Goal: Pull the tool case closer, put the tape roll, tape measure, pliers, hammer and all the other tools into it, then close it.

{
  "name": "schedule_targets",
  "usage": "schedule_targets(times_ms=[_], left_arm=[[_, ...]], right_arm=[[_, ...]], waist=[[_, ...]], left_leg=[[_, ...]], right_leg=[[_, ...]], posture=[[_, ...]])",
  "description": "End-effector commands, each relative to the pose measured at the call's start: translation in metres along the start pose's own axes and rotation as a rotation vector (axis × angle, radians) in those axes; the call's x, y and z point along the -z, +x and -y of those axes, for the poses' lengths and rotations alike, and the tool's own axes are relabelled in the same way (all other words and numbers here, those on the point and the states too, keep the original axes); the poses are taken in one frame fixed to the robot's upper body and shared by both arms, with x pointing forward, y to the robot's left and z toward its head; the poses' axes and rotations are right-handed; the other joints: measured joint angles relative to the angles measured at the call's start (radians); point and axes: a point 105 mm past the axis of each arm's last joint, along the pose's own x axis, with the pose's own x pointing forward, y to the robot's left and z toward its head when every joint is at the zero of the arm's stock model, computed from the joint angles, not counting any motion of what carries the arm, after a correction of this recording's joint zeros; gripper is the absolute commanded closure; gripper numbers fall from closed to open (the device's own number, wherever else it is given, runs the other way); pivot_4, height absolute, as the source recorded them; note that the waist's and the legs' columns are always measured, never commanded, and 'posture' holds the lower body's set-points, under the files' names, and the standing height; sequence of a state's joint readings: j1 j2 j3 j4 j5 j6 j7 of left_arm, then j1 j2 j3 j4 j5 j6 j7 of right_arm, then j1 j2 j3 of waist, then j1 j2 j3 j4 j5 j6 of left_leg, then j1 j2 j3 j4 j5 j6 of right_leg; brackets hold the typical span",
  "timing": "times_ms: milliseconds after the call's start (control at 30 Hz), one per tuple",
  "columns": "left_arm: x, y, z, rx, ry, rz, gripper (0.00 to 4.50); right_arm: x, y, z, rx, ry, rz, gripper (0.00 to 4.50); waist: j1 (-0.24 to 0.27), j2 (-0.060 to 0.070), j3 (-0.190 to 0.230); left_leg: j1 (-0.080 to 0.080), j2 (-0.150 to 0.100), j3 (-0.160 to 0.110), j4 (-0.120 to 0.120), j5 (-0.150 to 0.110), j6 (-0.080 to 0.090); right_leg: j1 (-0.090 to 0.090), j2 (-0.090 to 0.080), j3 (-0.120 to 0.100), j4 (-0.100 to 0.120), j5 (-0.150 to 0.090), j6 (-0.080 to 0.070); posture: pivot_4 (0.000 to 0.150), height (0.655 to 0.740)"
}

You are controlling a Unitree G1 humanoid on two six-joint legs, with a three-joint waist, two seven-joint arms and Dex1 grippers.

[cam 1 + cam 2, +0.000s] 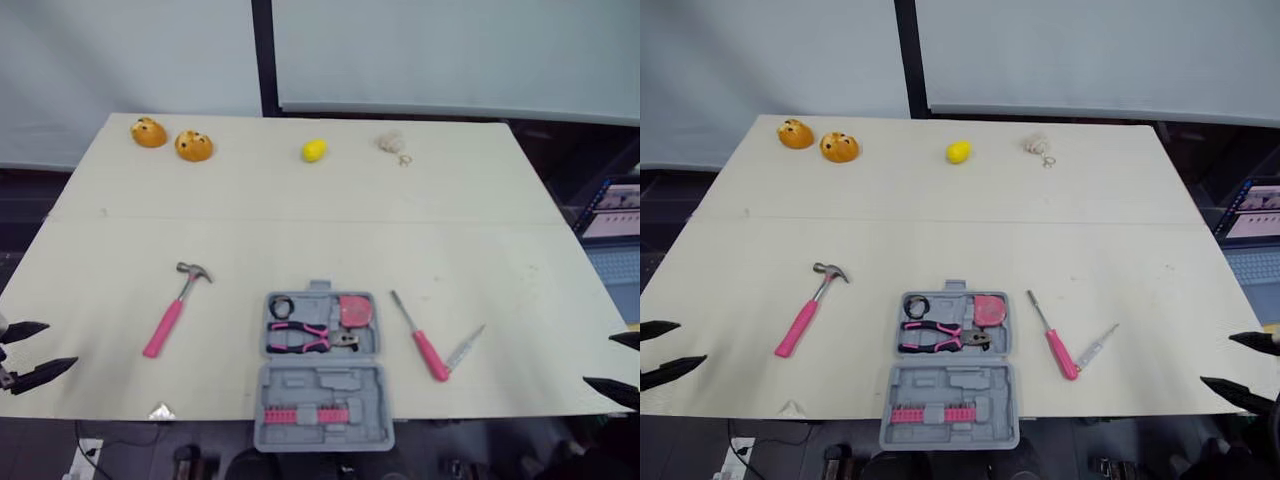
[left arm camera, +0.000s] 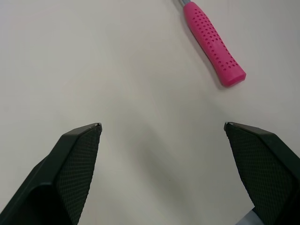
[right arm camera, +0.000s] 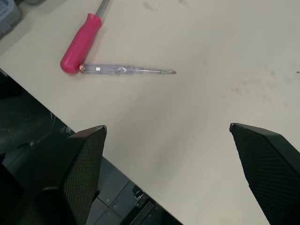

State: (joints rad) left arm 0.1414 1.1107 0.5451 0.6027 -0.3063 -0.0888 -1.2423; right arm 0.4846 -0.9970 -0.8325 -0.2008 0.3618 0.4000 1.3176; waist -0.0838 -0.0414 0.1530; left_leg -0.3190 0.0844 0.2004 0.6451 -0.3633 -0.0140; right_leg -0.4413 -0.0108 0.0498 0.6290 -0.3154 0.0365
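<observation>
Since the tool case (image 1: 320,382) lies open midway between both end effectors, lid half hanging over the near edge of the table (image 1: 320,230), I'd call the pull-closer step done. Tape roll (image 1: 281,305), pliers (image 1: 298,338) and tape measure (image 1: 355,311) are seated in the tray half.

Left end effector (image 1: 62,344): fingers spread wide, empty, low over bare table at its outer near corner. Hammer (image 1: 170,318) lies ahead and inboard of it, well apart, between it and the case. The pink handle end points back toward the end effector, so the handle is probably the natural grab.

Right end effector (image 1: 598,360): also wide and empty, at the opposite near corner. Screwdriver (image 1: 418,336) and tester pen (image 1: 467,348) lie inboard of it, between it and the case. The pen is the closer one, and its butt touches the end of the screwdriver handle.

Judgement: three loose tools left, then close the lid. Both end effectors look parked wide for a pick.

Risks:
- the pen is thin, flat on the table and hard to pinch
- lifting either tool may nudge the other
- closing a lid that overhangs the edge could tip the case
</observation>
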Motion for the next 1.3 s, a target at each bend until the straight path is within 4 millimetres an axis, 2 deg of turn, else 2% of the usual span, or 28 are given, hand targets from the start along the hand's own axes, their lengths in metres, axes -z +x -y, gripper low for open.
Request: schedule_targets(times_ms=[33, 167, 233, 333, 400, 533, 733, 833, 1067, 1300], left_arm=[[-0.023, 0.011, 0.015, 0.110, 0.122, 0.018, 0.00], [-0.046, 0.047, 0.058, 0.325, 0.230, 0.062, 0.00], [-0.056, 0.058, 0.073, 0.390, 0.249, 0.088, 0.00], [-0.072, 0.082, 0.109, 0.556, 0.343, 0.119, 0.00], [-0.076, 0.093, 0.123, 0.627, 0.373, 0.134, 0.00], [-0.077, 0.111, 0.136, 0.709, 0.429, 0.136, 0.00], [-0.083, 0.142, 0.142, 0.739, 0.459, 0.179, 0.00], [-0.079, 0.153, 0.145, 0.746, 0.471, 0.173, 0.85], [-0.075, 0.169, 0.147, 0.743, 0.458, 0.161, 4.46], [-0.075, 0.181, 0.156, 0.742, 0.459, 0.158, 4.46]], right_arm=[[-0.020, 0.018, -0.016, -0.085, -0.054, 0.054, 0.06], [-0.040, 0.049, -0.048, -0.228, -0.095, 0.111, 0.06], [-0.046, 0.058, -0.058, -0.265, -0.107, 0.125, 0.06], [-0.054, 0.080, -0.078, -0.343, -0.138, 0.142, 0.06], [-0.055, 0.094, -0.087, -0.370, -0.168, 0.149, 0.06], [-0.057, 0.119, -0.093, -0.377, -0.207, 0.151, 0.06], [-0.054, 0.152, -0.099, -0.392, -0.258, 0.132, 0.06], [-0.051, 0.163, -0.100, -0.396, -0.273, 0.120, 0.88], [-0.051, 0.178, -0.105, -0.412, -0.284, 0.107, 4.49], [-0.052, 0.190, -0.107, -0.412, -0.274, 0.103, 4.49]], waist=[[0.000, 0.001, 0.001], [0.001, 0.008, 0.004], [0.003, 0.009, 0.004], [0.002, 0.008, 0.004], [0.002, 0.008, 0.004], [-0.003, 0.009, 0.005], [0.000, 0.009, 0.005], [-0.001, 0.009, 0.005], [0.000, 0.009, 0.005], [0.001, 0.009, 0.005]], left_leg=[[-0.001, 0.000, 0.000, 0.000, 0.000, 0.000], [-0.001, -0.001, 0.000, 0.002, 0.000, 0.000], [-0.001, -0.002, 0.000, 0.002, 0.000, 0.000], [-0.001, -0.001, 0.000, 0.003, 0.001, 0.000], [-0.001, -0.002, 0.001, 0.004, 0.001, 0.001], [0.000, -0.002, 0.003, 0.006, 0.003, 0.001], [-0.001, -0.002, 0.004, 0.011, 0.004, 0.002], [-0.001, -0.002, 0.004, 0.015, 0.003, 0.002], [-0.001, -0.001, 0.004, 0.018, 0.003, 0.002], [-0.001, -0.001, 0.004, 0.018, 0.003, 0.003]], right_leg=[[-0.001, 0.000, 0.000, 0.000, 0.000, 0.001], [0.000, 0.000, 0.000, 0.001, 0.006, 0.010], [0.000, 0.000, 0.001, 0.001, 0.006, 0.011], [0.000, 0.001, 0.001, 0.002, 0.008, 0.014], [0.000, 0.001, 0.002, 0.003, 0.008, 0.013], [0.000, 0.002, 0.005, 0.004, 0.008, 0.014], [-0.001, 0.003, 0.006, 0.010, 0.009, 0.015], [-0.001, 0.003, 0.006, 0.013, 0.008, 0.015], [-0.002, 0.003, 0.007, 0.017, 0.008, 0.015], [-0.002, 0.003, 0.007, 0.017, 0.008, 0.015]], posture=[[0.150, 0.7400], [0.150, 0.7400], [0.150, 0.7400], [0.150, 0.7400], [0.150, 0.7400], [0.150, 0.7400], [0.150, 0.7400], [0.150, 0.7400], [0.150, 0.7400], [0.150, 0.7400]])
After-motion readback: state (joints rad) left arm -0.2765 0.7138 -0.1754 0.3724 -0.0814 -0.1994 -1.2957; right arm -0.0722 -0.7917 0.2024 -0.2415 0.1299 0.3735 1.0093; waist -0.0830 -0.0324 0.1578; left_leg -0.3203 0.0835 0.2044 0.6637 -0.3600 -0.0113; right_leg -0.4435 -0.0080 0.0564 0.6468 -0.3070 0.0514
